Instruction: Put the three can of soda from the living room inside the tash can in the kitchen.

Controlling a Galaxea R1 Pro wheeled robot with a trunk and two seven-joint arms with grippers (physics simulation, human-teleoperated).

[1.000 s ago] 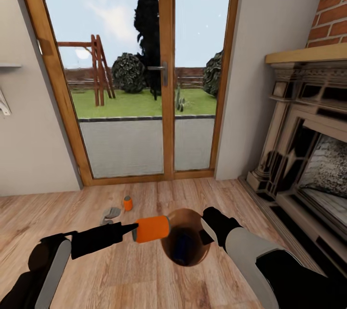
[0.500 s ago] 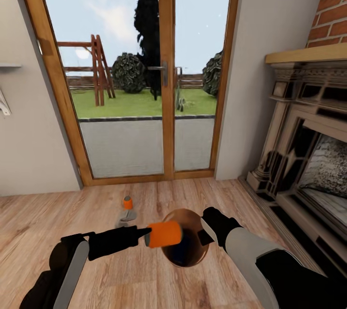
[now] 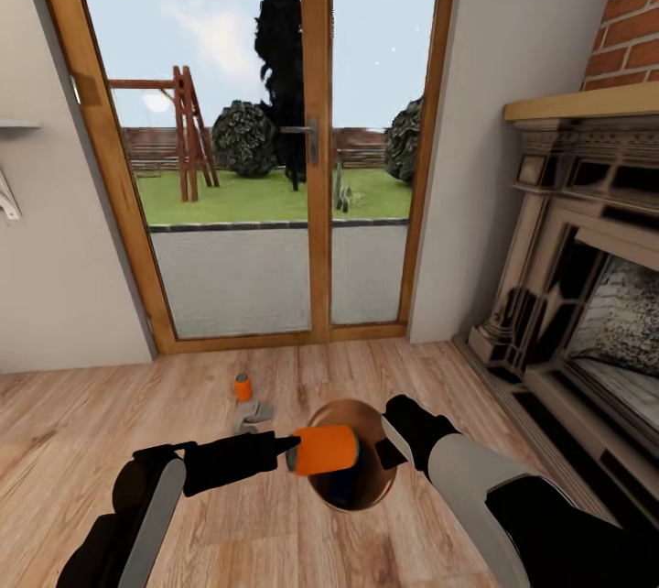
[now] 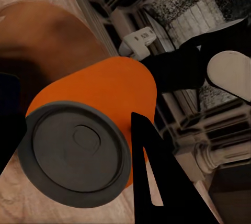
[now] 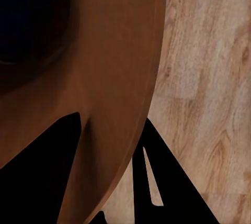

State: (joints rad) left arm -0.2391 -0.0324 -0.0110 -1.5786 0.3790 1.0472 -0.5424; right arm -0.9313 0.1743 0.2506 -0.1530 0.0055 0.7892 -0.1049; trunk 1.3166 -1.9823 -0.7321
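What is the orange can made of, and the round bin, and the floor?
Orange can: probably painted metal, going by its smooth matte side and dull grey lid with a pressed tab shape. Bin: smooth orange-brown inside with a soft sheen, perhaps plastic or metal; hard to say. Floor: looks like wood planks, with visible grain and seams.

Two orange cans point(image 3: 323, 449) point(image 3: 243, 386), one blue can point(image 3: 346, 471) and one bin point(image 3: 366, 487) are counted; two hands point(image 3: 291, 453) point(image 3: 392, 441) are seen.
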